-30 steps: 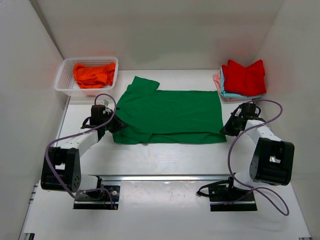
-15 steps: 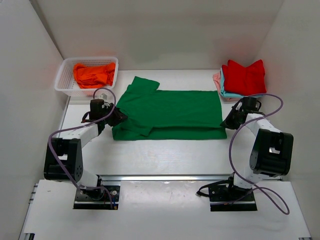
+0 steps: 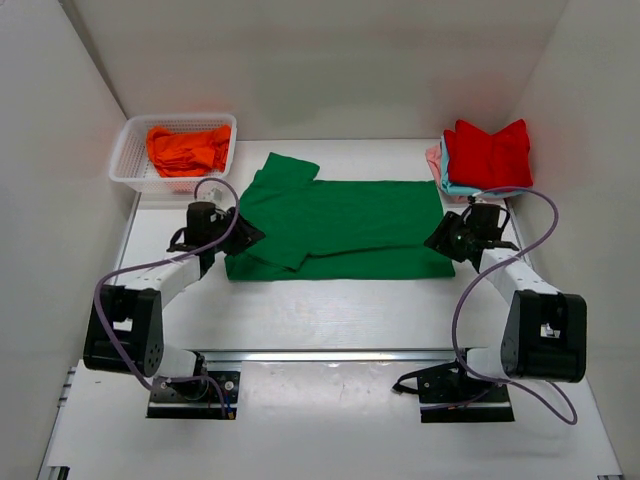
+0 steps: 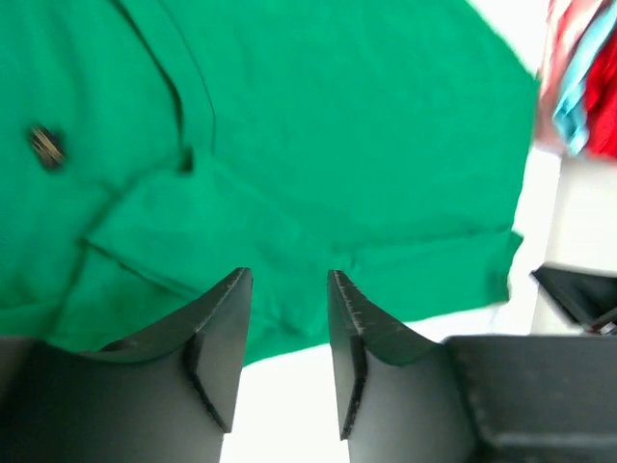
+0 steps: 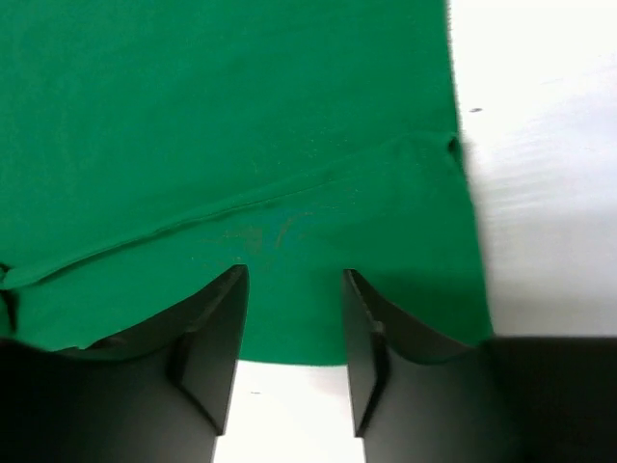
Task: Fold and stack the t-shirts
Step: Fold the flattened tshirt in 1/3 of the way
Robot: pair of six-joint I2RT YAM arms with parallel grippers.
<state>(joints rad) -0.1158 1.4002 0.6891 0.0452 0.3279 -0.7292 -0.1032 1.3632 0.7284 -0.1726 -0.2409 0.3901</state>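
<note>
A white table (image 3: 330, 310) stands boxed in by white walls. At the back left sits a white mesh basket (image 3: 122, 160) with a crumpled orange shirt (image 3: 187, 148) in it. At the back right is a stack of folded shirts. The red shirt (image 3: 488, 153) lies on top, with light blue (image 3: 450, 185) and pink (image 3: 433, 157) edges showing beneath it. Purple cables loop off both arms.

The green shirt (image 3: 335, 225) lies spread flat across the middle of the table, its left end close to the basket. Its right edge lies near the stack. One sleeve points toward the back left and another is folded over at the near left.

The left gripper (image 3: 245, 232) sits low at the shirt's left end. Seen from its wrist (image 4: 289, 280), its jaws are parted with nothing between them, and flat green cloth shows through the gap. The right gripper (image 3: 437, 238) sits at the shirt's near right corner. Seen from its wrist (image 5: 294, 275), its jaws are likewise parted and empty, just over the hem.
</note>
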